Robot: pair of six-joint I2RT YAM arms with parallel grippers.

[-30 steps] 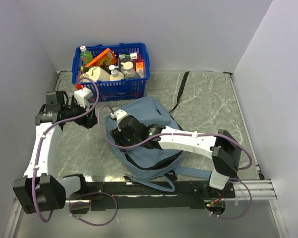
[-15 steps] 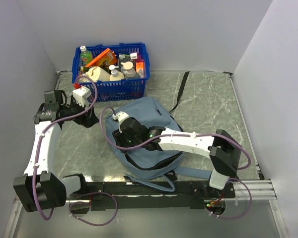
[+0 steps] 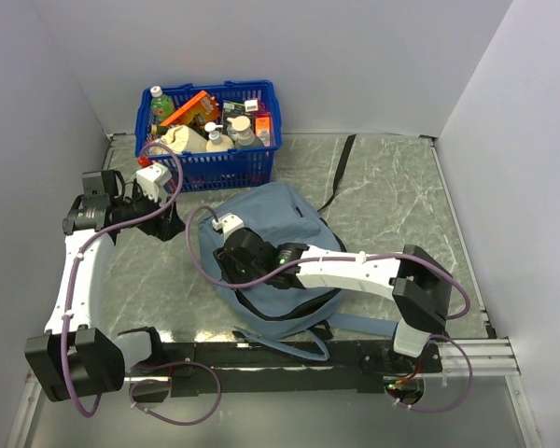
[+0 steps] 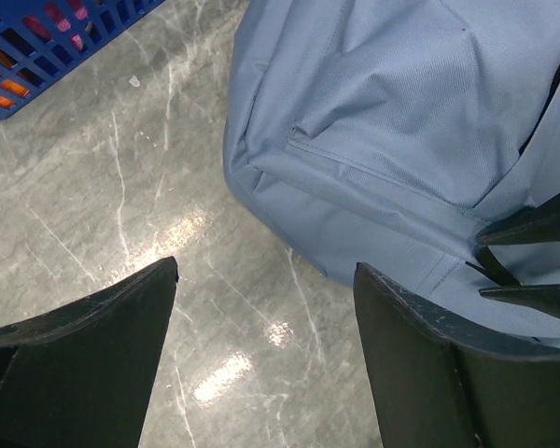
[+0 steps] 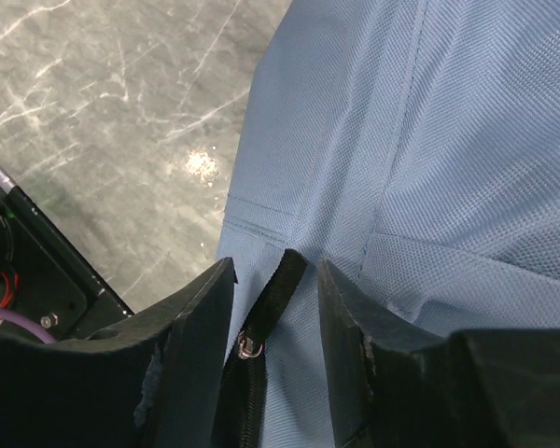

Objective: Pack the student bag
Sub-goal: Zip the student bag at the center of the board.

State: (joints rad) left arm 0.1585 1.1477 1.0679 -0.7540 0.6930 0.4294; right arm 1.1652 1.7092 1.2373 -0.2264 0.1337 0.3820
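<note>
Nearest, the right gripper (image 5: 275, 280), narrowly parted around the bag's black zipper (image 5: 261, 345), is closing on the blue student bag (image 3: 271, 224), likely to open it. Beyond, the left gripper (image 4: 266, 280) hangs wide, empty, before the basket (image 3: 210, 168).

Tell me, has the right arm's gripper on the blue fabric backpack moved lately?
Barely. The right gripper stayed almost in place, closing on the blue fabric backpack.

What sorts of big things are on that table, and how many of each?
Robot arms: 2, with the left gripper and the right gripper
Blue backpack: 1
Blue basket full of small items, too crowded to count: 1
Total: 4
</note>
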